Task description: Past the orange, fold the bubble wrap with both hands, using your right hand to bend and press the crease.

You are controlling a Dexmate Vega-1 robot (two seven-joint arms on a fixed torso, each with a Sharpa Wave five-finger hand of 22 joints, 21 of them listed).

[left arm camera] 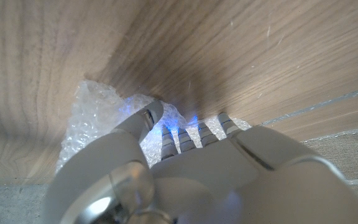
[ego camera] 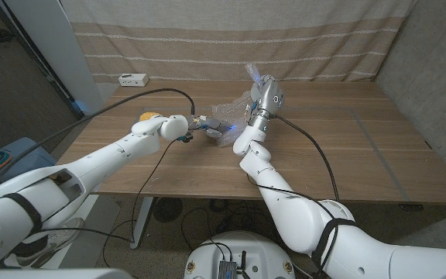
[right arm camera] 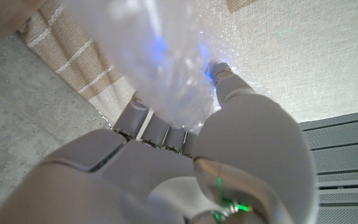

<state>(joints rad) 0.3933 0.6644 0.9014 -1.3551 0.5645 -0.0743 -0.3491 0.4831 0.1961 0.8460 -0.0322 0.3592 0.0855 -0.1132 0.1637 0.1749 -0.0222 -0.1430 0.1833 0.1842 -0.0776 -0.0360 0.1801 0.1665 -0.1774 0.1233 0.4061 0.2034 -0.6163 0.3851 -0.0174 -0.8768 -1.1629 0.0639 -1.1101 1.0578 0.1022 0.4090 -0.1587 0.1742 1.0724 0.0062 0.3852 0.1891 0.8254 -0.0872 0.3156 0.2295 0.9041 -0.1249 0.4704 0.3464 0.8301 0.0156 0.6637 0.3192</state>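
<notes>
One sheet of bubble wrap [ego camera: 231, 116] lies near the middle of the wooden table [ego camera: 362, 147], and one orange [ego camera: 147, 116] sits to its left. Two robot hands are at the wrap: the left hand [ego camera: 196, 124] and the right hand [ego camera: 260, 94]. One white box [ego camera: 132, 79] rests at the far left edge.

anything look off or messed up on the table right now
Only the bubble wrap looks untidy: it is bunched and crumpled, not flat, with one edge lifted by the right robot hand while the left robot hand presses its other end to the wooden table. That suits folding. Nothing is spilled or visibly damaged.
</notes>
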